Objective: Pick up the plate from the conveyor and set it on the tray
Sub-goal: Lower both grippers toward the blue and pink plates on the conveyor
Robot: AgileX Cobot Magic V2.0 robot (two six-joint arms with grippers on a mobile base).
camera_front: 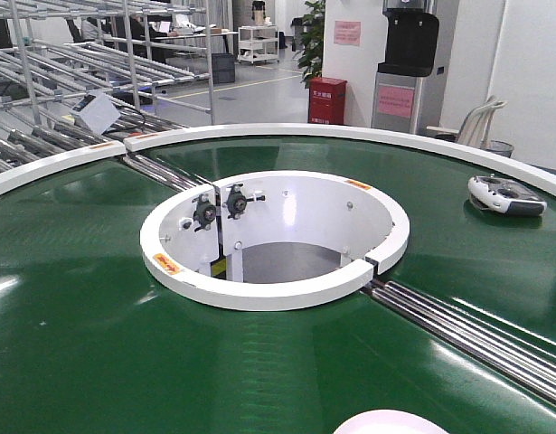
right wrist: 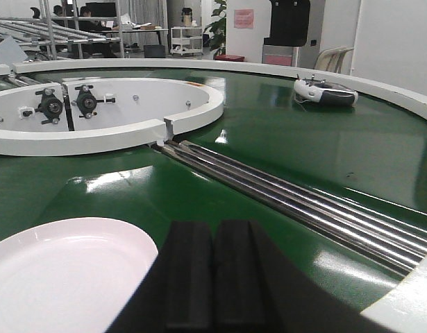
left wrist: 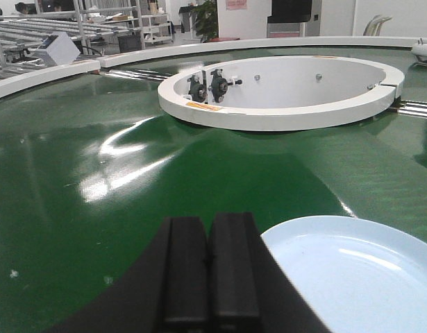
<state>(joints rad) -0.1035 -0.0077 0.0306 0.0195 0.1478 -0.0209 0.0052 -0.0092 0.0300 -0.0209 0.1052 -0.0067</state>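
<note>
Logged round white plate (left wrist: 359, 277) lying flat, rim up, on large ring-shaped glossy dark green conveyor belt (camera_front: 79, 344), near its closest edge and between the two hands; empty, nothing on it. Presumably there because carried round by the belt to within reach. Found left hand (left wrist: 210, 277) low over the belt, just left of the plate, black pads pressed together with nothing between them. Same for right hand (right wrist: 213, 284), just right of the plate: pads closed, empty. Judged as a waiting pose flanking the plate: no contact with it, opening required before any grasp at the rim. Noted white-rimmed round central opening (camera_front: 278, 240) well beyond the plate: white wall carrying two black bearing mounts (camera_front: 219, 208), grey floor below, otherwise nothing inside. Noted steel rollers (camera_front: 476, 334) at the seam running from the opening toward the right, and white-and-grey handheld controller (camera_front: 505, 194) resting on the far right of the belt, well apart from the plate. Could not make out flat cream-beige tray for certain in any view; placement spot unknown from here. Task judged at start: plate not yet gripped.
</note>
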